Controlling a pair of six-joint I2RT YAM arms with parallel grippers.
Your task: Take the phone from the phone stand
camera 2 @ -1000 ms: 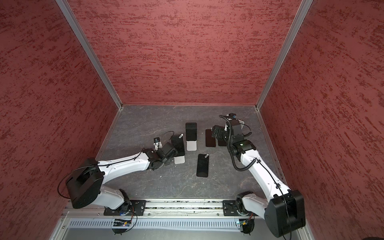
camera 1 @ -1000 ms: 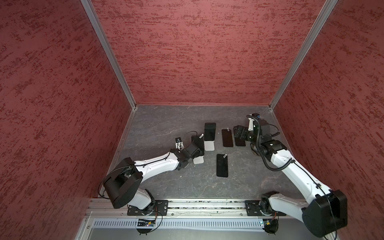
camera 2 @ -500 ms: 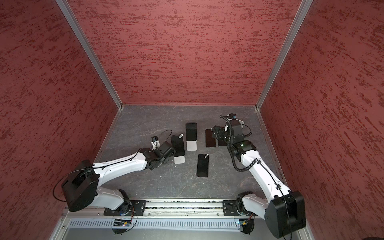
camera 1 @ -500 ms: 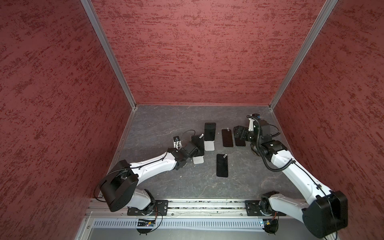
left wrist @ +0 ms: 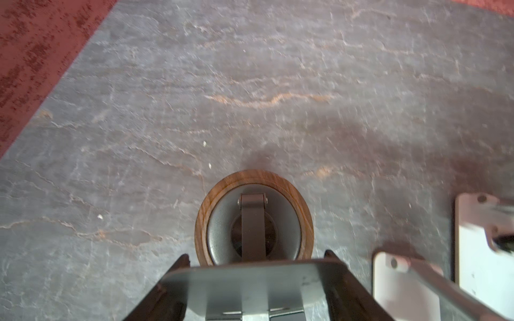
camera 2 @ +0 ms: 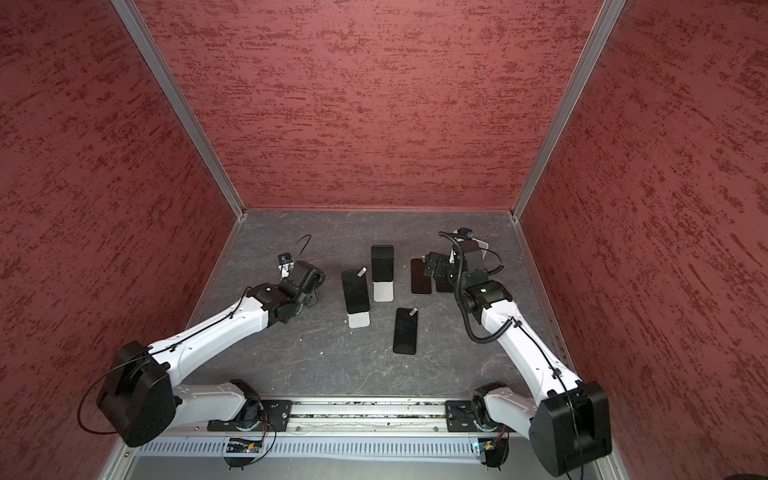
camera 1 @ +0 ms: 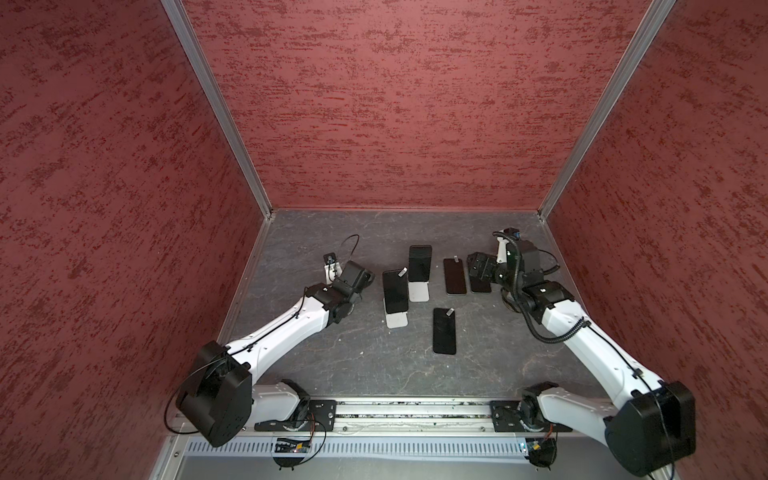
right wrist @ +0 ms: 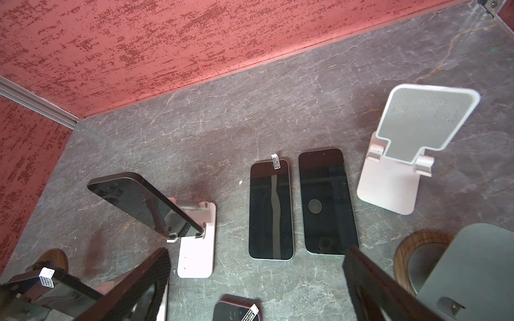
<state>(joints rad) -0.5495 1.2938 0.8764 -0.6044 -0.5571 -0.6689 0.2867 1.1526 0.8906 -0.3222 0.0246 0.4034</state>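
Looking down on a slate-grey table (camera 1: 353,361) boxed in by red walls (camera 1: 395,104), we find phones and phone stands laid out between two robot grippers. At the left, the left gripper (left wrist: 257,255) has its fingers drawn in against the two side edges of the back plate of a grey stand (left wrist: 251,219), which has a round wood-rimmed base and carries nothing. Just right of it, a dark phone (camera 1: 395,291) leans tilted on a pale stand (camera 1: 397,321), touched by neither gripper. Beside that and farther back, a second phone (camera 1: 419,258) leans on a second pale stand (camera 1: 418,293). Nearer the front, around the middle, a third phone (camera 1: 444,330) lies flat on the table. Right of the stands, a tagged phone (right wrist: 271,211) and a plain phone (right wrist: 328,203) lie flat side by side. The right gripper (right wrist: 257,250) hangs over them with its fingers spread wide and nothing between them. Farthest right stand a white stand (right wrist: 425,125) and, near it, another wood-based stand (right wrist: 459,266), both empty; the right arm (camera 1: 582,340) covers most of them in both top views.
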